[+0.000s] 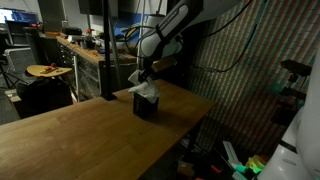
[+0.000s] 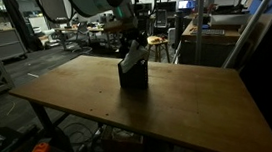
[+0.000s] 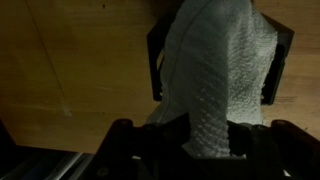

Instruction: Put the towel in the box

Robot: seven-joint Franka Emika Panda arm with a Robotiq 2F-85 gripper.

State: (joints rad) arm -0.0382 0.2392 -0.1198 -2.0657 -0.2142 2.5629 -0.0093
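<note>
dim workshop with cluttered benches [image 1: 85, 48] at the back; up front a broad wooden table [image 1: 70, 135], also seen in the wrist view as a bare wood surface [image 3: 70, 70]; a patterned screen [image 1: 240, 85] stands beside the table in an exterior view.

a small dark box [image 1: 147, 107] stands upright on the table, near the far edge in that exterior view, nearer the middle in an exterior view [image 2: 132, 78]; in the wrist view we see its dark walls [image 3: 155, 60] either side of the cloth.

the towel [image 1: 148, 90] is white; it hangs from the gripper [image 1: 143, 73] straight down onto the box's open top; in an exterior view the towel [image 2: 134, 55] stands up out of the box as a pale strip, lower end hanging over the rim; in the wrist view the towel [image 3: 215, 70] covers most of the opening; we cannot tell if it touches the box floor.

the gripper [image 3: 205, 140] sits just above the box; its fingers [image 3: 165, 135] are closed on the towel's upper end, cloth pinched between them; the gripper [image 2: 132, 36] points down, with the arm [image 1: 168, 30] bending up and away behind it.
</note>
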